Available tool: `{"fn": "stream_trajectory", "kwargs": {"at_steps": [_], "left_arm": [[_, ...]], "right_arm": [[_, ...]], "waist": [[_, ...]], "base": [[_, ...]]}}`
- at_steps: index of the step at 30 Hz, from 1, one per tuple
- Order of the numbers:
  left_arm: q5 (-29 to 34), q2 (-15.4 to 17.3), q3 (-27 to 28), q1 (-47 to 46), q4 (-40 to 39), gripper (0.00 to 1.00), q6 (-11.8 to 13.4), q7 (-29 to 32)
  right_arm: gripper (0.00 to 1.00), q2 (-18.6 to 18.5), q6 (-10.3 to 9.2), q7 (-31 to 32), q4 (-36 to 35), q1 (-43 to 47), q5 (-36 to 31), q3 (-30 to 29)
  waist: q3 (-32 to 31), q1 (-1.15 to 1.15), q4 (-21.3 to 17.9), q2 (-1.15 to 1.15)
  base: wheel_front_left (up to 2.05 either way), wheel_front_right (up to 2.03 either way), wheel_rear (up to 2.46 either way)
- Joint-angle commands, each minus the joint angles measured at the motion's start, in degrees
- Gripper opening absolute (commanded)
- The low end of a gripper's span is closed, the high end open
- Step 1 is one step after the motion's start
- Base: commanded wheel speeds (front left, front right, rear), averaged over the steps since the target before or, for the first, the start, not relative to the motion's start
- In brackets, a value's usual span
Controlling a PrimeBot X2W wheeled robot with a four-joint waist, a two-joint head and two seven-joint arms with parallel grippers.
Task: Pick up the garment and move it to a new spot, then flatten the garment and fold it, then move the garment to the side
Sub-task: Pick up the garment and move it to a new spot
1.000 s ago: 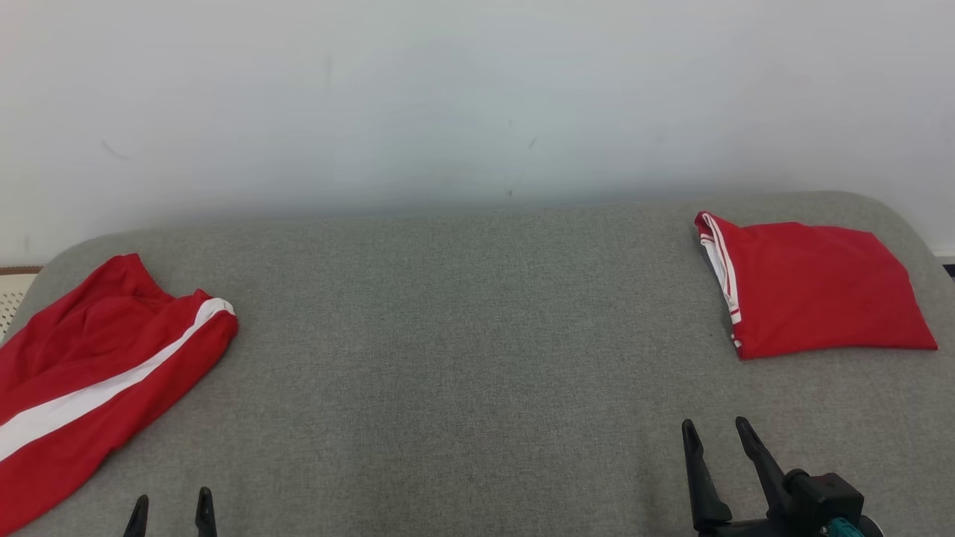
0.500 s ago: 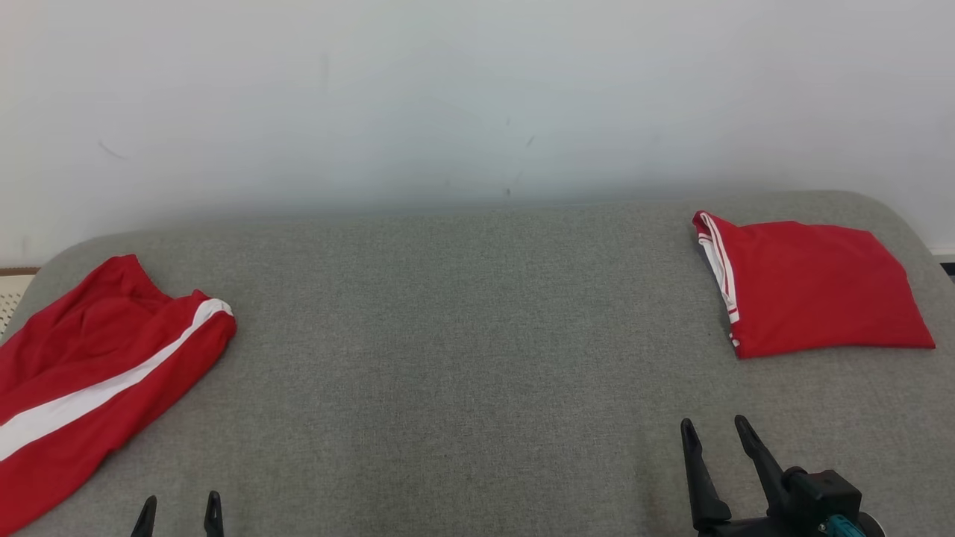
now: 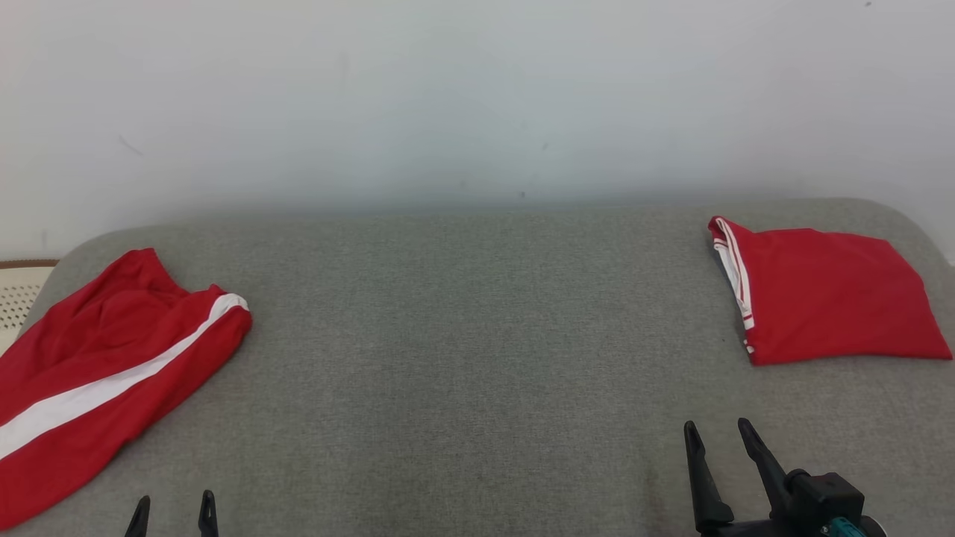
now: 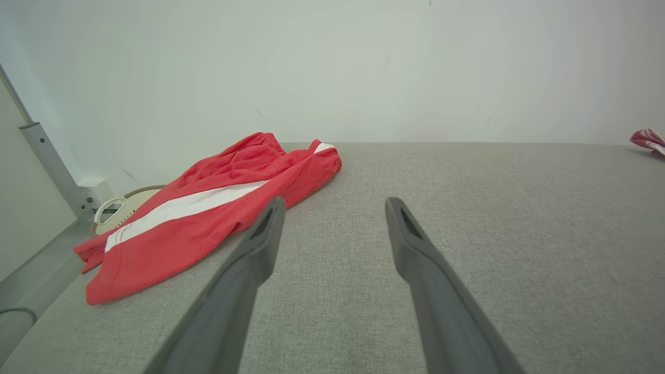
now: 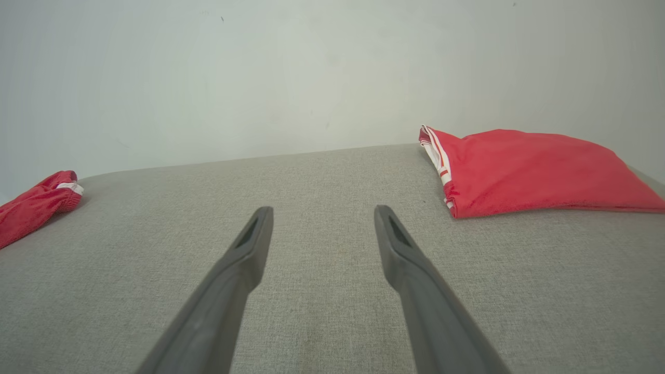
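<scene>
Off the left edge of the grey padded surface (image 3: 477, 335): a pale perforated thing (image 3: 16, 298), cut off by the frame, can't tell what it is. In my left wrist view a grey metal post (image 4: 49, 166) stands beyond that same edge.

On the surface's left end: red shorts with a white side stripe (image 3: 112, 373). They lie loose and rumpled, not folded, waistband toward the far edge, and reach the surface's left edge.

My left gripper (image 3: 173, 514) sits at the surface's near edge, left part. Fingers are spread with nothing between them and point toward the far edge. It is near the shorts but apart from them, with bare grey fabric under it.

My right gripper (image 3: 718, 440) is at the near edge, right part. Fingers are spread too, pinching nothing, over bare fabric.

On the surface's far right corner: a folded red garment (image 3: 828, 298), a flat, neat rectangle. Its white-and-red trimmed edge faces the surface's middle. It is well apart from my right gripper.

A white wall (image 3: 477, 97) runs behind the surface's far edge.
</scene>
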Motion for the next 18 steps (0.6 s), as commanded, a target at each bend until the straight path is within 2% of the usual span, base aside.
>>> {"fn": "stream_trajectory", "kwargs": {"at_steps": [1, 11, 18], "left_arm": [[-0.4, 0.3, 0.2, 0.3, 0.0, 1.0, 0.2, -0.2], [-0.7, 0.8, 0.4, 0.7, 0.3, 1.0, 1.1, -0.2], [-0.8, 1.3, 0.8, 1.0, 0.5, 1.0, 1.8, -0.2]], "right_arm": [[1.0, 0.0, -0.02, 0.0, 0.0, 0.5, -0.6, 0.1], [1.0, -0.3, -0.02, -0.4, 1.0, 0.3, 0.4, 1.0], [1.0, -0.4, -0.02, -0.6, 1.9, -0.3, 0.9, 2.1]], "waist": [[-0.1, 0.0, 0.6, 0.0], [-0.7, 0.0, 6.8, 0.0], [-1.1, 0.0, 13.5, 0.0]], "base": [[0.0, 0.0, 0.0], [0.0, 0.0, 0.0], [0.0, 0.0, 0.0]]}}
